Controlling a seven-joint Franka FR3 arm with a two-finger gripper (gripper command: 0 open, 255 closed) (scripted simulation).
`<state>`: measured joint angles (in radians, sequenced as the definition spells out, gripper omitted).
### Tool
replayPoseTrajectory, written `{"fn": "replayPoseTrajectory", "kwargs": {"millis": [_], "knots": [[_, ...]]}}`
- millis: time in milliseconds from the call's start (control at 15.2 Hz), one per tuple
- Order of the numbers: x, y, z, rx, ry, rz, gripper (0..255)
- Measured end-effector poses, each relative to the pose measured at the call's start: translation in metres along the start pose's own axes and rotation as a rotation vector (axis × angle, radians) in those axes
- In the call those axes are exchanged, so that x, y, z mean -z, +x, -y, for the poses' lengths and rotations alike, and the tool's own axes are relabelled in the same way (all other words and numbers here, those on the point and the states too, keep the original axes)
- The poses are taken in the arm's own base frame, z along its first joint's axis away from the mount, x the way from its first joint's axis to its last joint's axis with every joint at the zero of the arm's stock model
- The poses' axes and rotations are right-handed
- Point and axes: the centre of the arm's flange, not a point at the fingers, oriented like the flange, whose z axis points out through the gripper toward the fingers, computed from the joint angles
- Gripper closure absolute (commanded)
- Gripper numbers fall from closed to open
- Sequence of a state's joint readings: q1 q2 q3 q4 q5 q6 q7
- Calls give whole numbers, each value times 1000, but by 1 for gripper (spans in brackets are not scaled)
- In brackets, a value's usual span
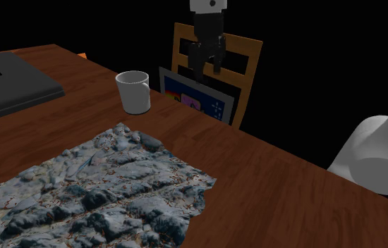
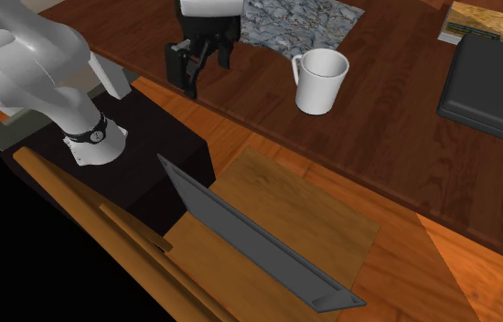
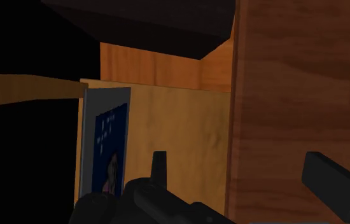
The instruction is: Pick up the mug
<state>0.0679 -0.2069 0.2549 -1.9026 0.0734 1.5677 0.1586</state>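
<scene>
Approaching seemed to us the step in hand. The black gripper [image 1: 208, 70] hung beyond the wooden table's [image 1: 277, 190] edge, above a chair [image 1: 247, 53], pointing down, its 2 fingers apart and empty. The white mug [image 1: 133, 91] stood upright on the table near that edge, apart from the gripper. Next, we judged, the hand needed to cross over the mug and descend.

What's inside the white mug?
The mug looks empty: from the second exterior view its inside is plain white. Its near wall covers the very bottom, so that part can't be checked.
</scene>
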Motion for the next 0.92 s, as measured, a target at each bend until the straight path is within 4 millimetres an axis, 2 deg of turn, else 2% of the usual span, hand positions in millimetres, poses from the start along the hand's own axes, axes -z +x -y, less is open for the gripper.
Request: {"fn": "replayPoseTrajectory", "kwargs": {"millis": [132, 330, 924], "knots": [[6, 18, 10, -1, 8, -1, 0], [13, 53, 35, -1, 21, -4, 0], [31, 143, 100, -2, 60, -9, 0]]}}
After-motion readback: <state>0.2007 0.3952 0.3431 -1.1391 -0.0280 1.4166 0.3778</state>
